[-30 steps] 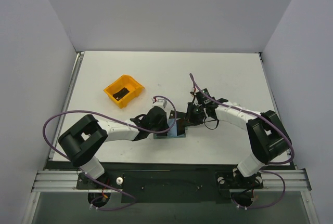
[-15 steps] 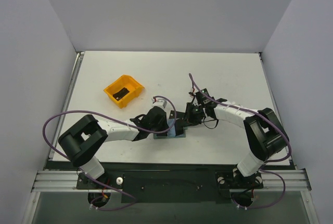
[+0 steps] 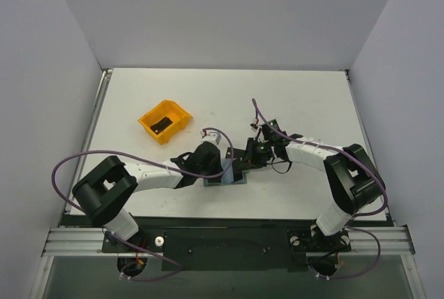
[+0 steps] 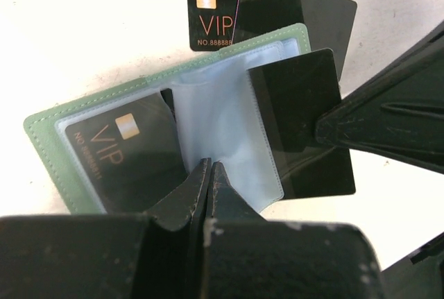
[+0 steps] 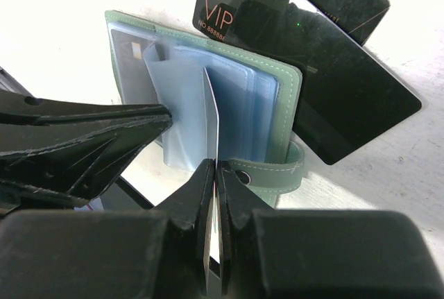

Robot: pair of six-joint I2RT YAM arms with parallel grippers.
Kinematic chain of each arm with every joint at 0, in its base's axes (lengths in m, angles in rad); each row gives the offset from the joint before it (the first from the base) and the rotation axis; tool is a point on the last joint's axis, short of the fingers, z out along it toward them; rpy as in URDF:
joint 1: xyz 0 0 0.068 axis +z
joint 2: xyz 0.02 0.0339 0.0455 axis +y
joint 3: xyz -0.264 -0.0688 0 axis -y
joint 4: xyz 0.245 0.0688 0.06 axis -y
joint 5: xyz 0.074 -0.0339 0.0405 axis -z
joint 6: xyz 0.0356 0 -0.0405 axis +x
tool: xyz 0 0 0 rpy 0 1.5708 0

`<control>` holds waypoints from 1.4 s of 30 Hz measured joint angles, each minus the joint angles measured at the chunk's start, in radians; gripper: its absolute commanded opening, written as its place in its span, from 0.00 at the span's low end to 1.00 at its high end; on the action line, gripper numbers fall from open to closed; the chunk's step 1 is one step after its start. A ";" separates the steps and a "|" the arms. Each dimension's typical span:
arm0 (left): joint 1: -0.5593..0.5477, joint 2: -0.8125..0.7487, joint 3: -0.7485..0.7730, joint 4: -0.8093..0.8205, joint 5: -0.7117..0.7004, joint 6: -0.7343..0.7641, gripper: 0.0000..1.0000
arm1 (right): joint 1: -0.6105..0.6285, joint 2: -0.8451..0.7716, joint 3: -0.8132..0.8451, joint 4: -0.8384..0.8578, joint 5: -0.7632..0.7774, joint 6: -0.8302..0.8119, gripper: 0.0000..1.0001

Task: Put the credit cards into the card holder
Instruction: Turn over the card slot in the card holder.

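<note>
The card holder (image 4: 43,139) lies open on the table, sage green with light-blue sleeves. One black VIP card (image 4: 121,157) sits in its left pocket. My left gripper (image 4: 210,165) is shut on a light-blue sleeve at the fold. My right gripper (image 5: 214,168) is shut on a black card (image 4: 295,101), held on edge over the holder's right half. In the right wrist view this card (image 5: 211,115) shows only as a thin edge among the sleeves. Loose credit cards (image 5: 333,91) lie just beyond the holder (image 5: 293,98). In the top view both grippers meet over the holder (image 3: 239,181).
An orange bin (image 3: 165,120) with a dark card inside stands at the left rear of the table. The right arm's finger (image 4: 388,125) fills the right side of the left wrist view. The table's near edge lies just below the holder.
My right gripper has edged slightly left with the card, closer to the left gripper over the holder. The left arm has barely shifted.
</note>
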 measured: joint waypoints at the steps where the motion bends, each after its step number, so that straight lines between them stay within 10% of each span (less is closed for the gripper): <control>1: 0.000 -0.011 0.000 -0.013 0.000 0.000 0.00 | 0.000 0.000 -0.001 0.003 -0.003 0.001 0.00; 42: 0.100 -0.365 -0.111 -0.253 -0.108 -0.052 0.00 | 0.118 0.116 0.098 0.069 -0.053 0.057 0.00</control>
